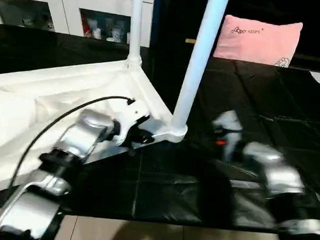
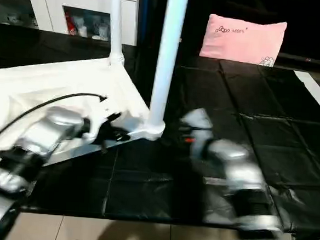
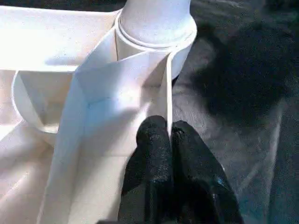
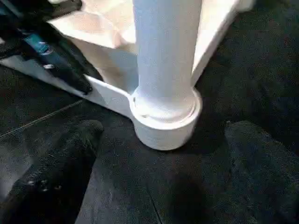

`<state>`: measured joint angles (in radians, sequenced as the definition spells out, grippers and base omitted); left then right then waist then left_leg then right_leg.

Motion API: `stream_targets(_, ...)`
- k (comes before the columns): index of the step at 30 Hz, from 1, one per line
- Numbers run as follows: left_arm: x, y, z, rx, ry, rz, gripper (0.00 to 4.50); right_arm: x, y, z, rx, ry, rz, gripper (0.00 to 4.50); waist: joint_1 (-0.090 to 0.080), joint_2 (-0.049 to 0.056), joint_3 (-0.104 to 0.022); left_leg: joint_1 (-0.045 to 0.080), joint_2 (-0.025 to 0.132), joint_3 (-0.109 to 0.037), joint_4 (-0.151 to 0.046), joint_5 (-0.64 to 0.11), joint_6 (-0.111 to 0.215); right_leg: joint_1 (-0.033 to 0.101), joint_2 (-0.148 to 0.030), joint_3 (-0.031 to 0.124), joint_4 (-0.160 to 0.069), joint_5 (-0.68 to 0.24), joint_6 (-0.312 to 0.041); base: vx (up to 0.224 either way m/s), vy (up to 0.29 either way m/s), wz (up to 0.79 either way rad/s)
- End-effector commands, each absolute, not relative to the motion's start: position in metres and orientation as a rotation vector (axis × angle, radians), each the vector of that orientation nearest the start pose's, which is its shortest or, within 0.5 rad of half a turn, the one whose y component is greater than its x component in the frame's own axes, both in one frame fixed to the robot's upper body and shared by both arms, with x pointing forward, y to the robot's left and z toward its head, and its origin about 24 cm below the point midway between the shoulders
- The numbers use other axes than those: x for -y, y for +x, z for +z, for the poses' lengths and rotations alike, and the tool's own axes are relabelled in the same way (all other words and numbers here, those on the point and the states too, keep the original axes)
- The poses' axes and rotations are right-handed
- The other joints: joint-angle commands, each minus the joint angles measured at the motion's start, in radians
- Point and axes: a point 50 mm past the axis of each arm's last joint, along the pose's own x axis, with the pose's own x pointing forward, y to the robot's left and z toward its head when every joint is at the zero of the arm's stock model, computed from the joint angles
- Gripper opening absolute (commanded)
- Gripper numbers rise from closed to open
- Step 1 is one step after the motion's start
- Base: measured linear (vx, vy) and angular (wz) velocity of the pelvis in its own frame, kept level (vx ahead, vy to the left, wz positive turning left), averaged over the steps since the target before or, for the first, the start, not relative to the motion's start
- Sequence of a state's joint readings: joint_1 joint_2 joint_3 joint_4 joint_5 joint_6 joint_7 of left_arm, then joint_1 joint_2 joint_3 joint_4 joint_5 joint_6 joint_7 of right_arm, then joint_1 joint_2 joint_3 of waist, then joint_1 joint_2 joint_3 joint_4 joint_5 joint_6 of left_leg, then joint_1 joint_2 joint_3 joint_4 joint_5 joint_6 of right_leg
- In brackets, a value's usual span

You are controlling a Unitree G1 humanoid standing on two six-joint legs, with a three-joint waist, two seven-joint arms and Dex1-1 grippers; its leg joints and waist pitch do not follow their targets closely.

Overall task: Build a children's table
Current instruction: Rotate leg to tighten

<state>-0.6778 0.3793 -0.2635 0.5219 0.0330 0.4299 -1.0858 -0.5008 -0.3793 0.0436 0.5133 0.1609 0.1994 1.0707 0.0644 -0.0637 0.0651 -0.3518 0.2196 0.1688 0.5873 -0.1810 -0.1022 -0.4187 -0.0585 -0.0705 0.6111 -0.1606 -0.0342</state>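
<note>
Leg-fitting is the step in hand: the upturned tabletop [image 1: 51, 98] lies on the black table cover [image 1: 260, 94] with two legs [image 1: 199, 62] upright in its corner sockets. Left gripper [image 3: 167, 135] is pinched shut on the rim rib beside the near socket [image 4: 163, 123], while the right gripper [image 4: 163, 154] stands wide open, empty, just short of that leg's base. Next move likely calls for closing the right gripper on that leg.

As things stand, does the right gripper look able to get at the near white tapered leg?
Probably yes: the right gripper stands open facing the near white tapered leg, with bare black table cover between.
</note>
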Motion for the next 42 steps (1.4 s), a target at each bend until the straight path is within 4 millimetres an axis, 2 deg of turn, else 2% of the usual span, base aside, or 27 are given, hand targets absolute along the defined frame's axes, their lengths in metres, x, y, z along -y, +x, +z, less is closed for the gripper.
stream_targets(1, -0.131, 0.333, 0.081, -0.536, 0.385, -1.209, 0.0, 0.178, 0.313, 0.065, -0.31, -0.122, 1.107, 4.48, 0.009, 0.006, -0.074, -0.003, 0.006, 0.005, -0.057, -0.171, 0.062, 0.069, -0.07, 0.044, -0.078, -0.271, -0.179, 0.0, 0.0, 0.0)
stream_targets(3, -0.132, 0.331, 0.081, -0.537, 0.388, -1.246, 0.0, 0.18, 0.311, 0.068, -0.317, -0.143, 1.152, 4.48, 0.01, 0.003, -0.073, 0.0, 0.008, 0.006, -0.058, -0.174, 0.06, 0.066, -0.068, 0.044, -0.078, -0.276, -0.179, 0.0, 0.0, 0.0)
stream_targets(8, -0.136, 0.323, 0.082, -0.515, 0.42, -1.391, 0.0, 0.179, 0.307, 0.076, -0.313, -0.191, 1.314, 4.48, 0.026, 0.007, -0.072, 0.004, 0.01, 0.007, -0.059, -0.193, 0.06, 0.062, -0.07, 0.044, -0.08, -0.297, -0.176, 0.0, 0.0, 0.0)
stream_targets(12, -0.138, 0.316, 0.083, -0.526, 0.457, -1.493, 0.0, 0.17, 0.307, 0.077, -0.304, -0.221, 1.4, 4.48, 0.034, 0.01, -0.073, 0.007, 0.014, 0.007, -0.06, -0.196, 0.049, 0.059, -0.07, 0.044, -0.075, -0.287, -0.183, 0.0, 0.0, 0.0)
stream_targets(16, -0.139, 0.313, 0.082, -0.545, 0.514, -1.556, 0.0, 0.164, 0.31, 0.075, -0.298, -0.231, 1.437, 4.48, 0.037, 0.007, -0.072, 0.007, 0.015, 0.007, -0.061, -0.195, 0.039, 0.059, -0.07, 0.044, -0.072, -0.282, -0.187, 0.0, 0.0, 0.0)
stream_targets(19, -0.137, 0.308, 0.082, -0.548, 0.555, -1.629, 0.0, 0.154, 0.309, 0.074, -0.303, -0.206, 1.512, 4.48, 0.046, 0.009, -0.073, 0.008, 0.017, 0.008, -0.062, -0.196, 0.036, 0.059, -0.072, 0.045, -0.07, -0.277, -0.193, 0.0, 0.0, 0.0)
stream_targets(21, -0.135, 0.307, 0.082, -0.544, 0.569, -1.66, 0.0, 0.151, 0.309, 0.072, -0.309, -0.203, 1.539, 4.22, 0.05, 0.008, -0.074, 0.007, 0.018, 0.009, -0.061, -0.185, 0.034, 0.06, -0.072, 0.046, -0.067, -0.252, -0.198, 0.0, 0.0, 0.0)
stream_targets(24, -0.131, 0.306, 0.082, -0.535, 0.577, -1.676, 0.0, 0.149, 0.308, 0.07, -0.319, -0.2, 1.569, 4.11, 0.054, 0.007, -0.074, 0.005, 0.016, 0.009, -0.061, -0.183, 0.032, 0.062, -0.073, 0.046, -0.066, -0.255, -0.194, 0.0, 0.0, 0.0)
stream_targets(26, -0.129, 0.306, 0.083, -0.53, 0.579, -1.688, 0.0, 0.147, 0.307, 0.069, -0.324, -0.204, 1.598, 3.8, 0.054, 0.008, -0.074, 0.004, 0.016, 0.008, -0.061, -0.185, 0.031, 0.063, -0.073, 0.045, -0.066, -0.263, -0.188, 0.0, 0.0, 0.0)
stream_targets(28, -0.129, 0.306, 0.083, -0.529, 0.584, -1.694, 0.0, 0.147, 0.305, 0.069, -0.33, -0.201, 1.618, 3.76, 0.054, 0.009, -0.074, 0.004, 0.016, 0.007, -0.061, -0.184, 0.029, 0.063, -0.073, 0.045, -0.066, -0.267, -0.185, 0.0, 0.0, 0.0)
stream_targets(31, -0.131, 0.305, 0.082, -0.533, 0.606, -1.701, 0.0, 0.147, 0.304, 0.067, -0.336, -0.209, 1.637, 3.41, 0.053, 0.01, -0.075, 0.004, 0.015, 0.008, -0.061, -0.188, 0.029, 0.063, -0.072, 0.045, -0.068, -0.273, -0.182, 0.0, 0.0, 0.0)
stream_targets(32, -0.131, 0.305, 0.082, -0.534, 0.608, -1.701, 0.0, 0.147, 0.304, 0.067, -0.336, -0.209, 1.64, 3.34, 0.054, 0.012, -0.075, 0.004, 0.016, 0.007, -0.061, -0.19, 0.028, 0.063, -0.072, 0.045, -0.068, -0.274, -0.183, 0.0, 0.0, 0.0)
stream_targets(35, -0.132, 0.305, 0.082, -0.535, 0.609, -1.702, 0.0, 0.146, 0.304, 0.066, -0.338, -0.205, 1.649, 3.2, 0.053, 0.011, -0.076, 0.004, 0.015, 0.007, -0.061, -0.185, 0.027, 0.064, -0.07, 0.044, -0.066, -0.253, -0.192, 0.0, 0.0, 0.0)
stream_targets(42, -0.134, 0.306, 0.081, -0.542, 0.617, -1.694, 0.0, 0.145, 0.303, 0.066, -0.343, -0.191, 1.672, 2.5, 0.053, 0.013, -0.076, 0.006, 0.016, 0.007, -0.061, -0.194, 0.026, 0.064, -0.07, 0.044, -0.065, -0.251, -0.196, 0.0, 0.0, 0.0)
